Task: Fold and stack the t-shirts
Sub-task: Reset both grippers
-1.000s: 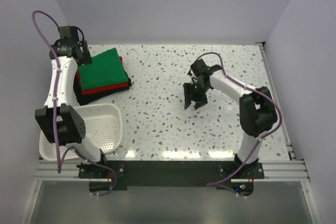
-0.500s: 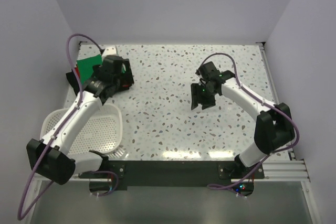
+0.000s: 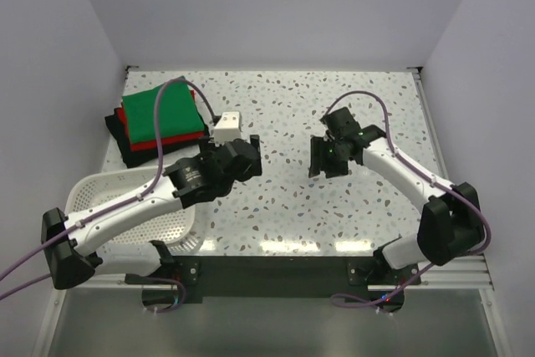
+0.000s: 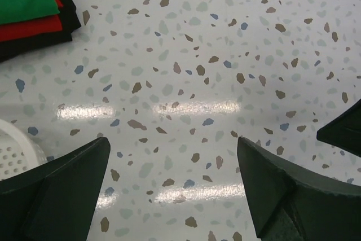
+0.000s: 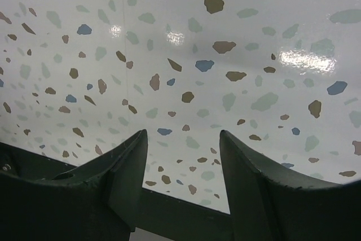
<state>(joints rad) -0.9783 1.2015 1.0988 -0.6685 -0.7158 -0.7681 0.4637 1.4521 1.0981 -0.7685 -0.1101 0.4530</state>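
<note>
1. Currently the job looks finished: green shirt [image 3: 160,113] on red shirt [image 3: 171,141] on black shirt [image 3: 134,155], all folded, stacked in the far-left corner of the tabletop [image 3: 276,106].
2. Left hand [image 3: 241,160] hangs over bare tabletop near the middle, well apart from the stack. Its fingers are spread wide with nothing between them.
3. Right hand [image 3: 326,156] faces it from the right, low over the surface. Its fingers are moderately apart and it holds nothing.
4. Risk: the purple cable [image 3: 178,80] arcs right over the green shirt. If the left arm [image 3: 125,206] swings or retracts, my guess is the loop drags the top layer and skews the stack.
5. Risk: that arm lies across the white basket [image 3: 88,194]. A fast return could clip the rim and shove the basket toward the stack.
6. Risk: red and black edges poke out at the near side, so the layers aren't flush. Any nudge likely slides them, since the tabletop looks slick.
7. Surface: white, glossy, with brown, blue and grey speckles. Bright light streaks show on it in both wrist views.
8. Room: plain pale walls [image 3: 276,6] close in the left, far and right sides.
</note>
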